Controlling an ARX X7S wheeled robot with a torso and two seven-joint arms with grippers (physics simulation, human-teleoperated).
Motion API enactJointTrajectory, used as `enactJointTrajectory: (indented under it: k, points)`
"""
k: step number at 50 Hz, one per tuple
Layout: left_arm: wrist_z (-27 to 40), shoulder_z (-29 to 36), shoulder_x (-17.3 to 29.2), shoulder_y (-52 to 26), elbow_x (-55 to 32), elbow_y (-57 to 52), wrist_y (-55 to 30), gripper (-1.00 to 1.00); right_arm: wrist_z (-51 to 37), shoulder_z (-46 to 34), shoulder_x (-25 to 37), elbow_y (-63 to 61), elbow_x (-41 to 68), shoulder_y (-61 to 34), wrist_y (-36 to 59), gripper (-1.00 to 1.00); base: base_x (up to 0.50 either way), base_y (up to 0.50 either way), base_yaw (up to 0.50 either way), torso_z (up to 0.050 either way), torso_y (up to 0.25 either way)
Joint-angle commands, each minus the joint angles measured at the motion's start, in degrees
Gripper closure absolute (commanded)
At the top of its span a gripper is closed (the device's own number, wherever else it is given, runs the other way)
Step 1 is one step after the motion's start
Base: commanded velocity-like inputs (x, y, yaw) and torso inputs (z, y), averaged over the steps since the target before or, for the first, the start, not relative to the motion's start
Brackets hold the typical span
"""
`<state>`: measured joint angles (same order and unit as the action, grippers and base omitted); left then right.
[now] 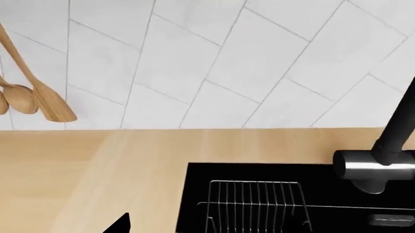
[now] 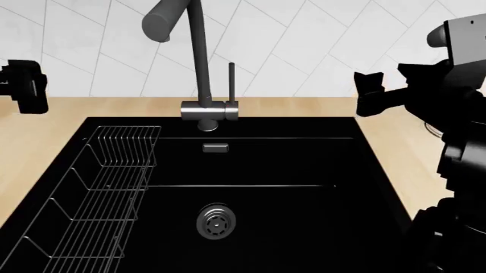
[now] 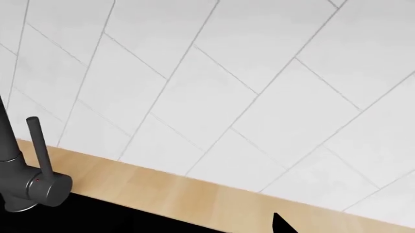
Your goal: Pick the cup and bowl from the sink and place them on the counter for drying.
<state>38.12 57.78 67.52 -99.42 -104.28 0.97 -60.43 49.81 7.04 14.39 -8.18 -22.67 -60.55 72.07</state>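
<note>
Neither cup nor bowl shows in the black sink (image 2: 304, 216); both grippers, left (image 2: 23, 85) and right (image 2: 372, 94), hover high over the tabletop (image 2: 34, 133) flanking it, whether their jaws are apart I cannot tell.

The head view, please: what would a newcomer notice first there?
First the big black sink, bare but for its round drain; no cup or bowl shows. A wire rack lines its left side, and a dark faucet rises at the back against white tiles.

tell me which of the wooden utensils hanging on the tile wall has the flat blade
The outermost wooden spatula, hanging nearest the black sink; it ends in a flat angled blade, while the wooden spoon beside it has a rounded bowl.
</note>
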Motion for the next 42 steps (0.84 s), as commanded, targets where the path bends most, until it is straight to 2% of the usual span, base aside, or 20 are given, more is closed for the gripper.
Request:
enactJointTrajectory:
  k: [1, 9, 22, 32, 42]
  points:
    - [-3.89, -0.84, -4.32, 4.51, 5.44, -1.54, 8.90, -1.00, -0.46, 0.12, -0.78, -0.16, -1.11, -2.02, 1.71, -1.00, 0.00, 0.00, 0.00, 0.000, 0.000]
    - [-7.19, -0.48, -8.09, 5.59, 8.86, 0.60, 11.89, -1.00, 0.12, -2.15, -0.28, -1.55, -2.14, -7.22, 6.61, -1.00, 0.00, 0.00, 0.00, 0.000, 0.000]
    - [-6.19, 0.20, -11.75, 3.29, 9.77, 1.51, 9.99, -1.00, 1.73, -4.69, -0.42, -3.30, -2.15, -11.30, 11.15, -1.00, 0.00, 0.00, 0.00, 0.000, 0.000]
    - [-5.44, -0.29, -14.81, -2.94, 9.99, 3.84, 6.47, -1.00, 3.58, -7.06, 0.64, -4.53, -2.44, -17.10, 15.81, -1.00, 0.00, 0.00, 0.00, 0.000, 0.000]
    - [-4.78, -0.85, -14.34, -5.23, 8.33, 3.41, 4.23, -1.00, 3.52, -7.47, -0.44, -3.48, -2.56, -18.50, 14.43, -1.00, 0.00, 0.00, 0.00, 0.000, 0.000]
